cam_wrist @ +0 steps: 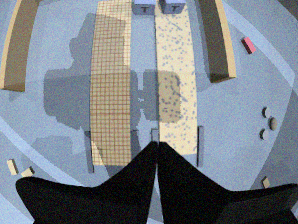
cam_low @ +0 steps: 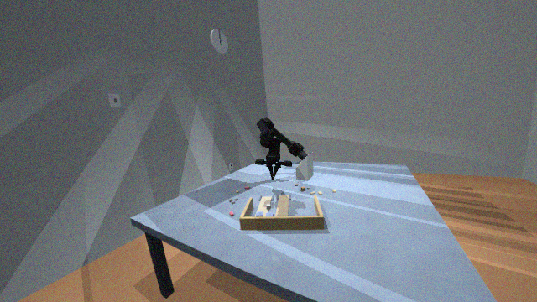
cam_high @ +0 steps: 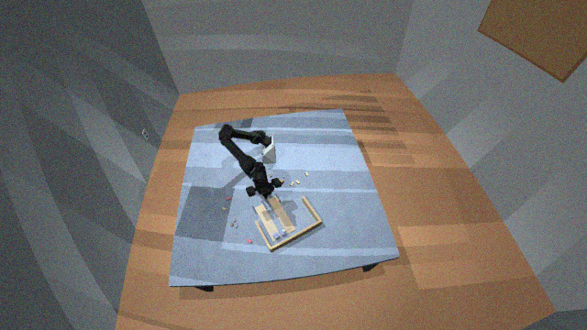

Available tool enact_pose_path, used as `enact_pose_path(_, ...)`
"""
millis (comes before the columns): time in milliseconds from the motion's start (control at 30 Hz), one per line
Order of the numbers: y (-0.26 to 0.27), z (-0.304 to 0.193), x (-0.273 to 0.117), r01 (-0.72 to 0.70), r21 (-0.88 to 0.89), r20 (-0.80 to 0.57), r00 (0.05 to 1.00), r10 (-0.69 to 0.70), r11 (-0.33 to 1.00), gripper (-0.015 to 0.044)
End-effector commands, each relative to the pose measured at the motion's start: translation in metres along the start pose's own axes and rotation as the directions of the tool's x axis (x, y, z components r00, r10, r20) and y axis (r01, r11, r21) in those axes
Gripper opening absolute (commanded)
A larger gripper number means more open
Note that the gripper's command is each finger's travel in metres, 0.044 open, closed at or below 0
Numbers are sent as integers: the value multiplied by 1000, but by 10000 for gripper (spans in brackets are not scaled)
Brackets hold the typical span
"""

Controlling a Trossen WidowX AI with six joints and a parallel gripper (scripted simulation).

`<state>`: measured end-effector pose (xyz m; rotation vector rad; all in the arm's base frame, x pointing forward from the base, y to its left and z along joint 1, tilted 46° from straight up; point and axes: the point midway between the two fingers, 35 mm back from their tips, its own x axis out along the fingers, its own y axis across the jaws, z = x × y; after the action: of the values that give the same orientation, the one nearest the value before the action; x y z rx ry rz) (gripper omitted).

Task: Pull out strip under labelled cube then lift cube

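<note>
Held the gripper (cam_high: 270, 205) (cam_low: 273, 178) (cam_wrist: 157, 147) closed and empty above the tray's open side. Showed blurry T-like marks on the blue cube (cam_high: 276, 236) (cam_low: 259, 214) (cam_wrist: 173, 6) atop the speckled strip (cam_high: 263, 215) (cam_low: 263, 207) (cam_wrist: 184, 55) and on its neighbour (cam_high: 283, 232) (cam_low: 270, 214) (cam_wrist: 144, 7), beside the gridded strip (cam_high: 284, 217) (cam_low: 284, 206) (cam_wrist: 110, 65).

The left strip (cam_wrist: 111, 85) wears a reddish grid on tan; the other (cam_wrist: 187, 100), blue-grey flecks on cream.
</note>
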<state>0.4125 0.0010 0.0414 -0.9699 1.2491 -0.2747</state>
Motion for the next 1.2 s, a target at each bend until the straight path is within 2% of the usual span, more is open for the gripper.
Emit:
enact_pose_path(0,-29,-7,26,-59,-45,-168,984,51,997,0)
enact_pose_path(200,-53,-16,43,-107,-65,-297,951,83,992,0)
enact_pose_path(1167,-47,-23,79,-107,-65,-297,951,83,992,0)
